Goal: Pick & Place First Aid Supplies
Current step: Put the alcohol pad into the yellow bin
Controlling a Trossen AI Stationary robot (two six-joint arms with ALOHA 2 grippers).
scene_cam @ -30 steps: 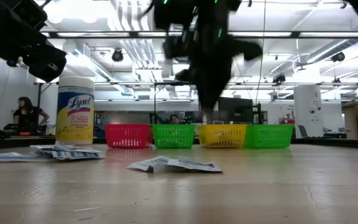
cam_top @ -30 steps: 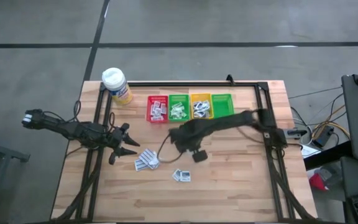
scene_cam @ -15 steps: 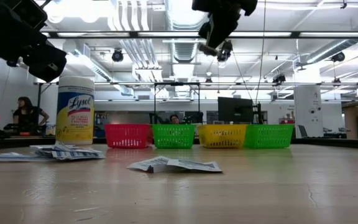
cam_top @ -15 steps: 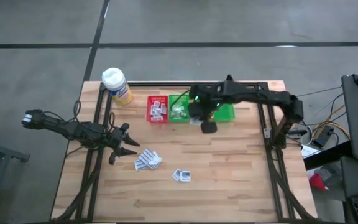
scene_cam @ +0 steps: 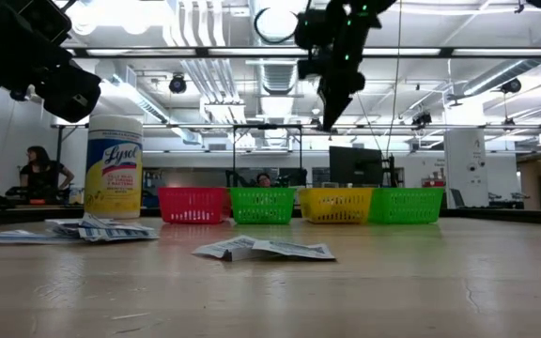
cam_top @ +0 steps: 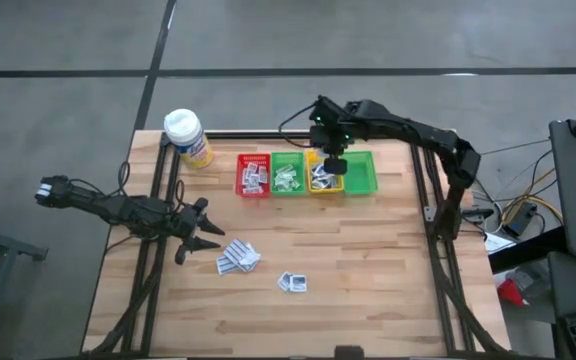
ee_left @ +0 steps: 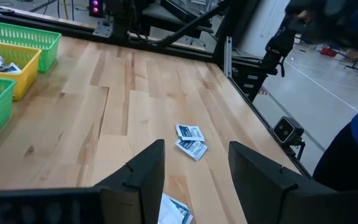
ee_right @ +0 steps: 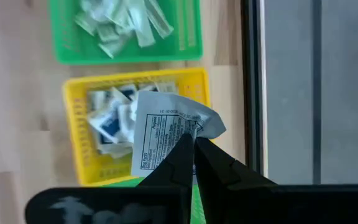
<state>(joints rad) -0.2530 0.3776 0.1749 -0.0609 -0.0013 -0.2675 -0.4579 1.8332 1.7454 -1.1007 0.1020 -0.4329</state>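
The right gripper is hanging above the yellow bin at the far side of the table, its fingers pinched tight on a white sachet with grey print. The left gripper is waiting over the table's left side with fingers spread and nothing between them, just left of a small pile of sachets. Two more packets are lying nearer the front.
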